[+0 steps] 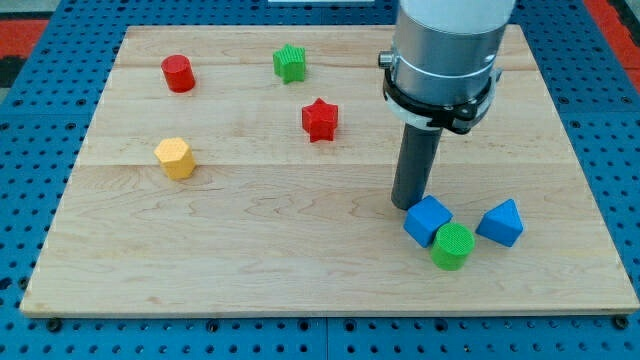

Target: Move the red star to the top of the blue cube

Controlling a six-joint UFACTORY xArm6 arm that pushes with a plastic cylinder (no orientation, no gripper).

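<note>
The red star [320, 119] lies on the wooden board [250, 250] above the middle. The blue cube [427, 220] sits at the lower right, touching a green cylinder [452, 246] at its lower right. My tip [408, 205] is the end of a dark rod under a grey arm. It rests on the board just above and to the left of the blue cube, close to or touching it. The red star is well to the upper left of my tip, apart from it.
A blue triangular block [501, 222] lies right of the cube. A red cylinder [178, 73] is at the upper left, a green star [290, 63] at the top middle, a yellow hexagonal block [174, 158] at the left. Blue pegboard surrounds the board.
</note>
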